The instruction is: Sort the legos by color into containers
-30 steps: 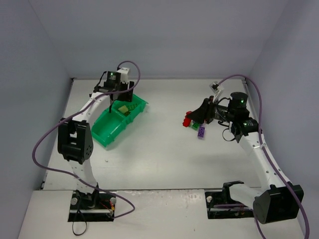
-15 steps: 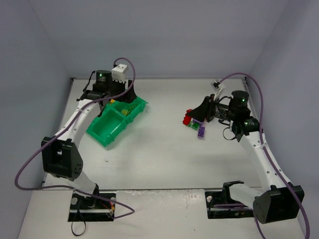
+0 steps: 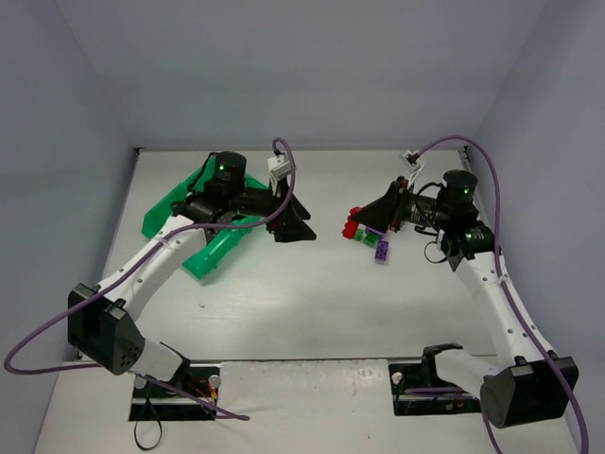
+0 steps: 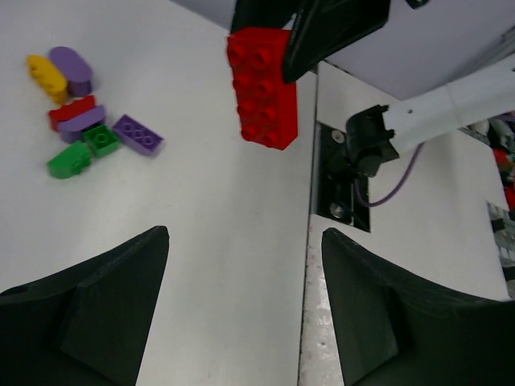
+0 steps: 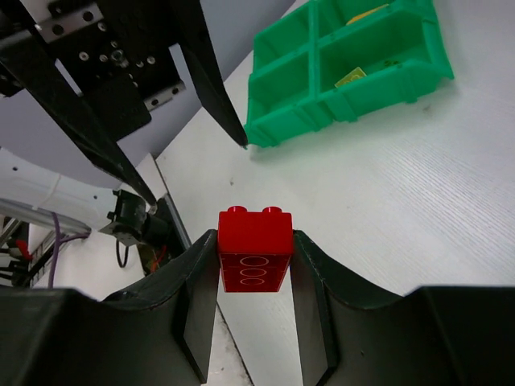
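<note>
My right pincer [image 5: 254, 251] is clamped on a red brick [image 5: 255, 264], held above the table [image 5: 418, 201]. My left pincer [image 4: 241, 265] gapes wide, empty. Farther off, at one o'clock, the green tray [image 5: 354, 95] shows only a few yellow bits [image 5: 352, 77]. Loose legos [image 4: 88, 133] lie at ten o'clock from my left wrist. I judge most of the sorting remains.
</note>
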Motion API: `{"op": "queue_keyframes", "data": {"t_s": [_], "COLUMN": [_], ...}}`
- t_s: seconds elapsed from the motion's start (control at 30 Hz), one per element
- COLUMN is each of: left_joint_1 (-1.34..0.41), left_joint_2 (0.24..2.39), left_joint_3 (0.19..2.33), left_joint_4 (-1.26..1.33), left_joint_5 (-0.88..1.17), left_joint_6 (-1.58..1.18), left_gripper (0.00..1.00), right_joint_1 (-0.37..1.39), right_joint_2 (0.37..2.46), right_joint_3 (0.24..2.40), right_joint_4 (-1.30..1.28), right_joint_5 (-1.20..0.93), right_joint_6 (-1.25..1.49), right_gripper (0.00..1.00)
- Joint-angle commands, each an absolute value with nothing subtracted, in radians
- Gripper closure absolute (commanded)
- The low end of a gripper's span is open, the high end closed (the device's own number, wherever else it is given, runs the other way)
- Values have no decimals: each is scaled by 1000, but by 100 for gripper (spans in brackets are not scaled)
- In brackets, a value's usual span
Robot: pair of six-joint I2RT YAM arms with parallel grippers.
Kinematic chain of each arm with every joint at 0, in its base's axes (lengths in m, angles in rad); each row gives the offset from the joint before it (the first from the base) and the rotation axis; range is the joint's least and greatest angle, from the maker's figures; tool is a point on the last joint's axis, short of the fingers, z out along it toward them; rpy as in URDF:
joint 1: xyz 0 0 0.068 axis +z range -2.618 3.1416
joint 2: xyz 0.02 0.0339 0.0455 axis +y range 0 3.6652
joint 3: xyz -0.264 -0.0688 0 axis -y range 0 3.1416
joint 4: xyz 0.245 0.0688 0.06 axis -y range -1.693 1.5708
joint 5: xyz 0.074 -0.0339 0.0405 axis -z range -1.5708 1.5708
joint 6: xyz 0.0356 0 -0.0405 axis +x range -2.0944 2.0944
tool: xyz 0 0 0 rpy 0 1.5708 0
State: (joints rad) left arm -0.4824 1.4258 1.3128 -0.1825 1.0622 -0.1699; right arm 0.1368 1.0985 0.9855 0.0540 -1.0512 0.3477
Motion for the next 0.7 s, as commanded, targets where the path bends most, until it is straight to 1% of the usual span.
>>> {"op": "queue_keyframes", "data": {"t_s": [0.0, 0.1, 0.27, 0.33, 0.67], "left_joint_1": [-520, -558, -594, -603, -627], "left_joint_2": [1431, 1443, 1485, 1496, 1525], "left_joint_3": [1376, 1388, 1423, 1427, 1443], "left_joint_4": [-89, -29, -17, 49, 121], "left_joint_5": [1198, 1209, 1206, 1201, 1201], "left_joint_6": [-195, -233, -256, -279, -330], "left_gripper": [30, 30, 30, 30, 30], "right_joint_1": [144, 161, 212, 233, 247], "right_joint_2": [1066, 1063, 1052, 1049, 1037], "right_joint_3": [1034, 1038, 1043, 1042, 1032], "right_joint_4": [175, 189, 202, 202, 225], "right_joint_5": [-1149, -1163, -1167, -1164, -1154], "right_joint_6": [379, 387, 390, 391, 413], "right_gripper": [100, 100, 100, 100, 100]}}
